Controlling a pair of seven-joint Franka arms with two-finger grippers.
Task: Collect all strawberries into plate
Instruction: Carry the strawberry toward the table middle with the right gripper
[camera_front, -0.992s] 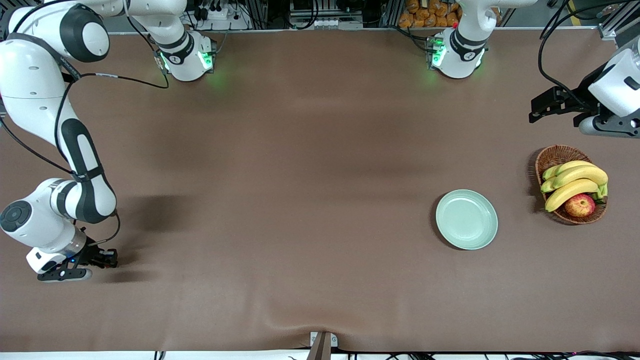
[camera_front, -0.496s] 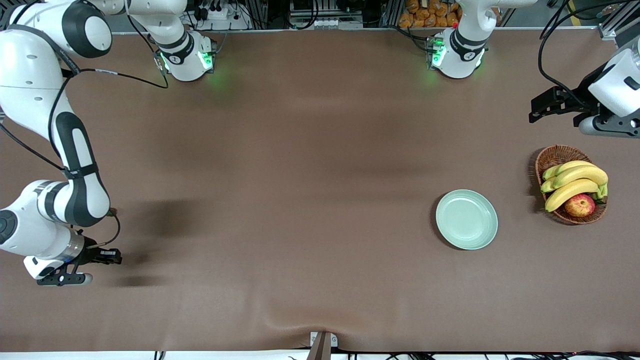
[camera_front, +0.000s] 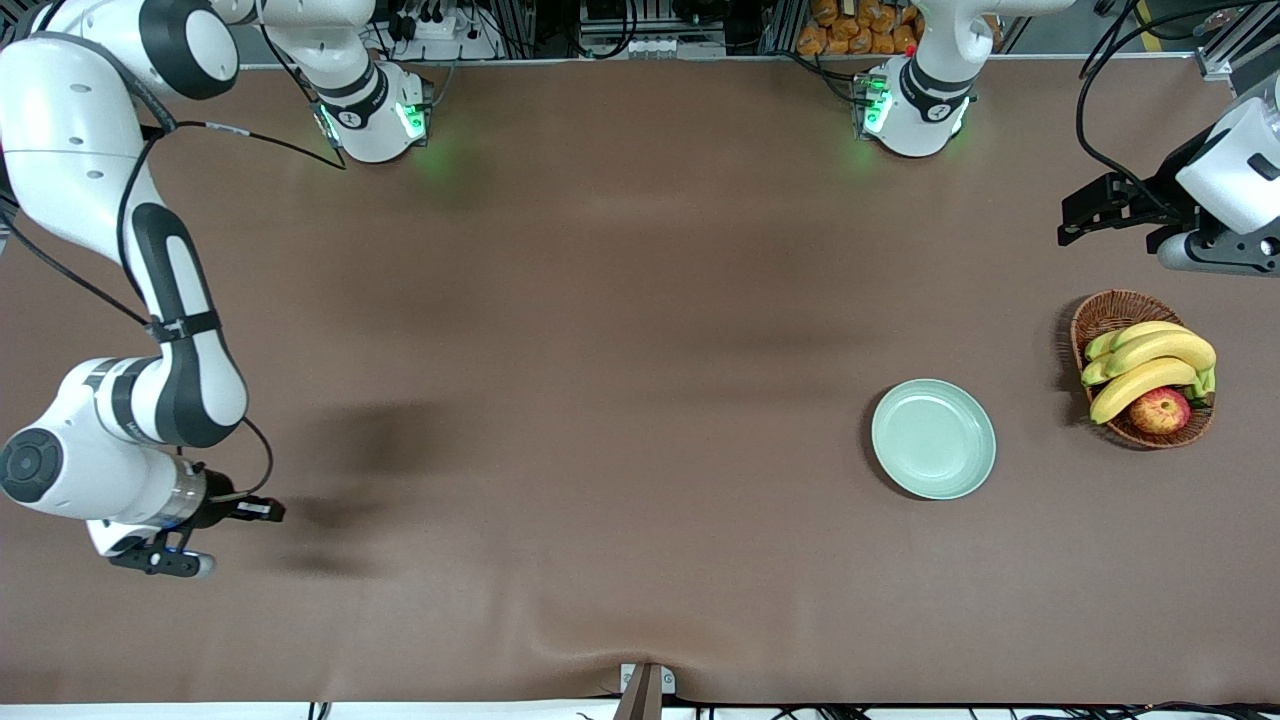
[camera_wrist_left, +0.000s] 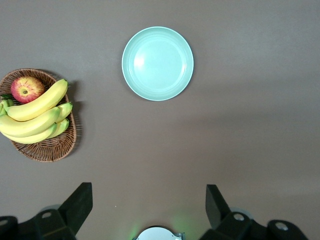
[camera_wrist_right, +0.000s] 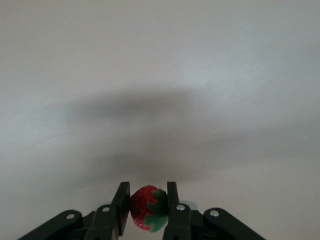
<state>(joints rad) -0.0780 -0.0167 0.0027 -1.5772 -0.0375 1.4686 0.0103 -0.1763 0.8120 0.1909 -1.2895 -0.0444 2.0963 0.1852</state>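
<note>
One strawberry (camera_wrist_right: 145, 206), red with a green cap, is pinched between the fingers of my right gripper (camera_wrist_right: 148, 186). That gripper (camera_front: 272, 510) hangs low over bare table at the right arm's end, and the berry is hidden in the front view. The pale mint-green plate (camera_front: 933, 438) lies empty toward the left arm's end, and it also shows in the left wrist view (camera_wrist_left: 157, 63). My left gripper (camera_front: 1068, 222) waits open and high over the table's edge at its own end, with nothing between its fingers (camera_wrist_left: 148, 189). No other strawberries are in view.
A brown wicker basket (camera_front: 1105, 312) with bananas (camera_front: 1150, 365) and a red-yellow apple (camera_front: 1160, 410) stands beside the plate, toward the left arm's end. The brown cloth is rucked up near the front edge (camera_front: 600, 650).
My right gripper has slid toward the left arm's end of the table, still shut on the strawberry. The left arm has not moved.
</note>
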